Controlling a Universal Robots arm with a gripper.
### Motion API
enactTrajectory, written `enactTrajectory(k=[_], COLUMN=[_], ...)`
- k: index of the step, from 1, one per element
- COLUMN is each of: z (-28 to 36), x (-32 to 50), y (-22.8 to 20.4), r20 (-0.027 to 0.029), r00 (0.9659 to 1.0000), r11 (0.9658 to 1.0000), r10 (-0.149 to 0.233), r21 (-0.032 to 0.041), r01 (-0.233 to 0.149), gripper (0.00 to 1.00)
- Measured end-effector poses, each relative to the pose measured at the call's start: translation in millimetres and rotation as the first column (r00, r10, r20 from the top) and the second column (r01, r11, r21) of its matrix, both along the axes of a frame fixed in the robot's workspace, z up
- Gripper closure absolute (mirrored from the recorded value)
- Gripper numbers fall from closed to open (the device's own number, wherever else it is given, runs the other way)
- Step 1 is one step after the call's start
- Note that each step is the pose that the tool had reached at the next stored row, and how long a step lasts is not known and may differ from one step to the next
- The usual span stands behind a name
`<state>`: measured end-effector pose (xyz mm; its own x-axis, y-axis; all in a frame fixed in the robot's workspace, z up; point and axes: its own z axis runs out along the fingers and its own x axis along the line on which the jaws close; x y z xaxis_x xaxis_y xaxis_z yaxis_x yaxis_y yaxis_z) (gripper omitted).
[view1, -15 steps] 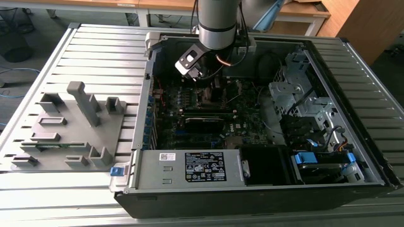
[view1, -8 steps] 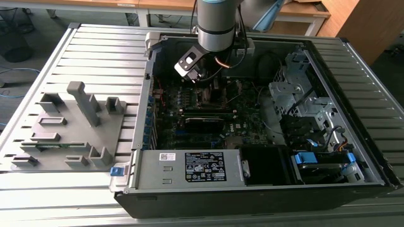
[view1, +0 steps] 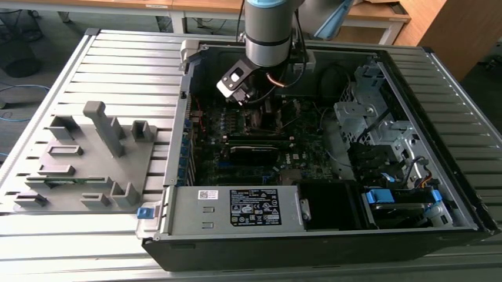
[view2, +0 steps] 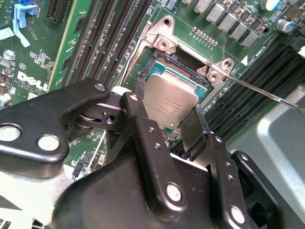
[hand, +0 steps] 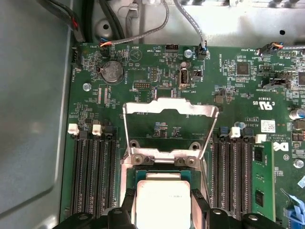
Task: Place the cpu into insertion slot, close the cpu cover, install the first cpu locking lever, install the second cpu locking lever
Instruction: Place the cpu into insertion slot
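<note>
On the slatted table point(view1: 117, 59) stood an open computer case point(view1: 314, 249), and the arm point(view1: 271, 29) reached down into its far half, over the motherboard point(hand: 157, 71). The pincer point(view2: 167, 121) was closed to chip width, its two fingers point(view2: 138, 119) pressed on opposite edges of the cpu point(view2: 169, 98). The cpu cover point(hand: 169, 107) stood hinged up and clear on the slot's far side, and a thin locking lever point(view2: 257, 90) was swung out beside it. The cpu hung right over the insertion slot point(view2: 183, 67), seemingly a little tilted; whether it touched yet could not be told. Done well, I judge, this step called for levelling the chip, squaring its corners to the slot's frame, and lowering it straight without sliding it across the contacts.
</note>
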<state>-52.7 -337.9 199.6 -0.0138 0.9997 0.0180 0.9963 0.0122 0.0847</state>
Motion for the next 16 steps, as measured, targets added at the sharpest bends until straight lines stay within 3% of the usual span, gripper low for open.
enactTrajectory(k=[16], z=[-6.1], x=[-2.3], y=[0.0], r20=[-0.0001], r00=[1.0000], r11=[1.0000], r10=[0.000], r21=[-0.0002], r01=[0.000], gripper=[0.46])
